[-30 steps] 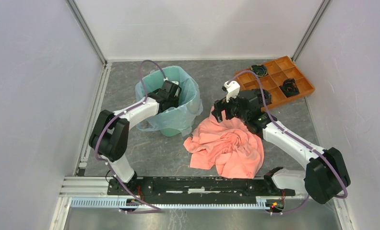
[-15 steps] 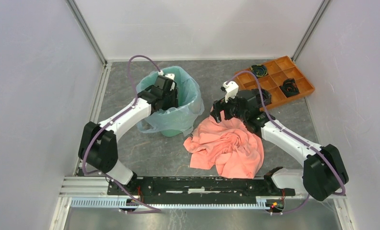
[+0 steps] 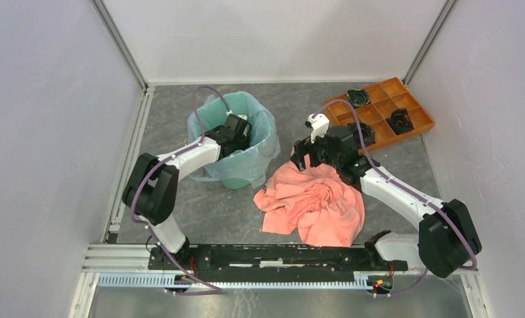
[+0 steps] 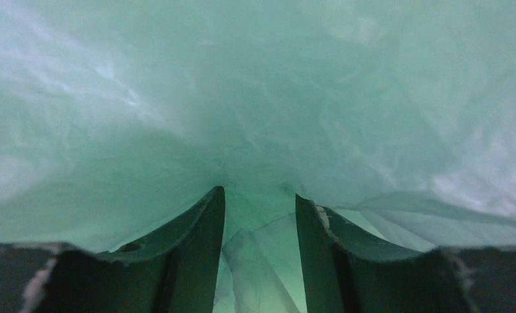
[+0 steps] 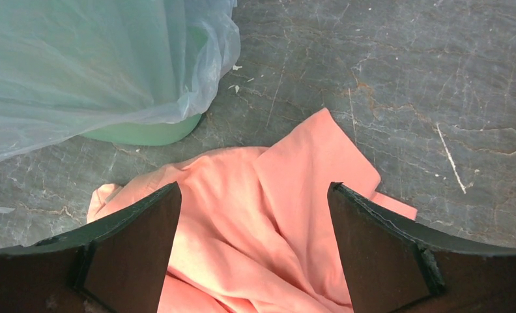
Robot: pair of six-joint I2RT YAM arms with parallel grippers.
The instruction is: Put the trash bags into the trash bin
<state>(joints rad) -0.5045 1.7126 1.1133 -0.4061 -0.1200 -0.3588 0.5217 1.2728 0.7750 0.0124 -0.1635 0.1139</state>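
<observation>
Plastic bag (image 3: 260, 156) lines bin (image 5: 144, 132); left claw (image 4: 260, 195) dipped inside, slightly parted; right claw (image 5: 255, 189) spread

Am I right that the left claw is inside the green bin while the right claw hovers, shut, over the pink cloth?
Not quite: the right claw is open above the pink cloth, as the right wrist view shows.

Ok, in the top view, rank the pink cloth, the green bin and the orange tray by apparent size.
1. pink cloth and green bin: about alike. The bin's rim stands nearer the camera, so I won't rank them.
2. orange tray: clearly smallest.
</observation>
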